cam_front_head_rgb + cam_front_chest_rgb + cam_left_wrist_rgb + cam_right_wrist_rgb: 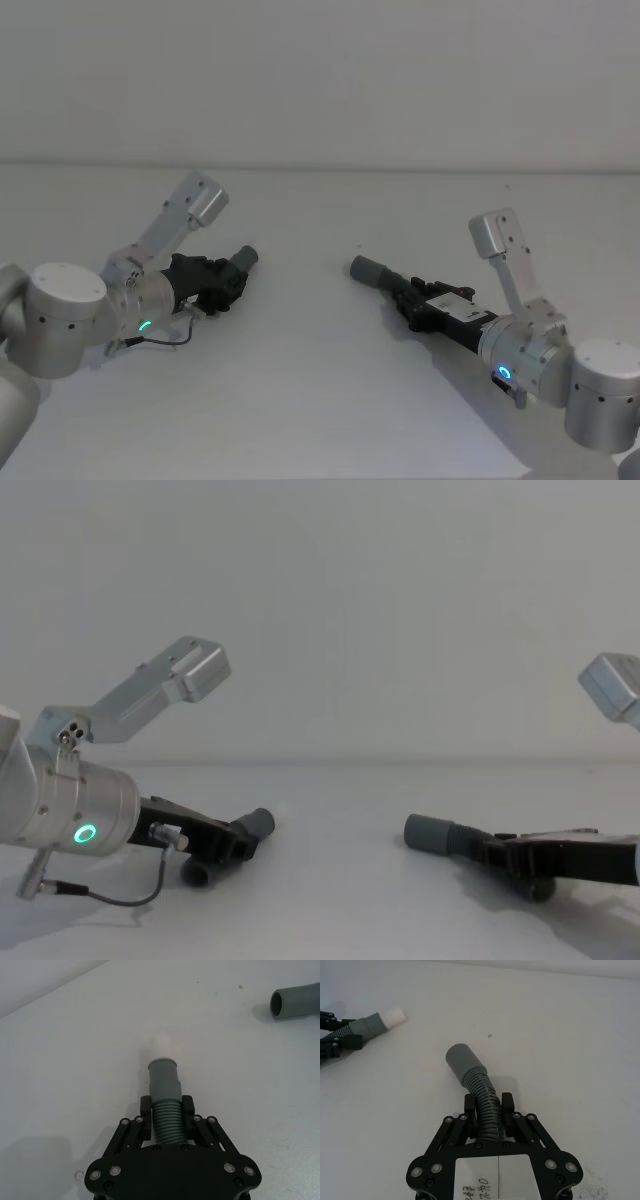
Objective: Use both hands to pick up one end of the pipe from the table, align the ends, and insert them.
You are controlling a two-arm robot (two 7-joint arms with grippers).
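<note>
**Two-arm rig with a two-part pipe on a white bench (300, 400).** The left pincer (166, 1106) is clenched on the ribbed body of the left hose piece (167, 1127), one black finger on each side, just behind the smooth grey left cuff (164, 1077). A narrower white tip (162, 1042) projects from that cuff. The right pincer (489, 1104) grasps the right hose piece (485, 1095) in the same manner, on the ribs behind the right cuff (461, 1061), which ends in an open round mouth.

In the head view the left piece sits left of centre and the right piece right of centre, both low over the bench. Whether either cuff touches the surface cannot be told. The two cuffs face inward across bare bench, well apart, each angled forward away from the robot's body and so not in line. In the chest view the plain dark rear end of the left piece curves down beneath its pincer to the bench. A green ring light (146, 326) glows on the left wrist, a blue ring light (503, 374) on the right.
</note>
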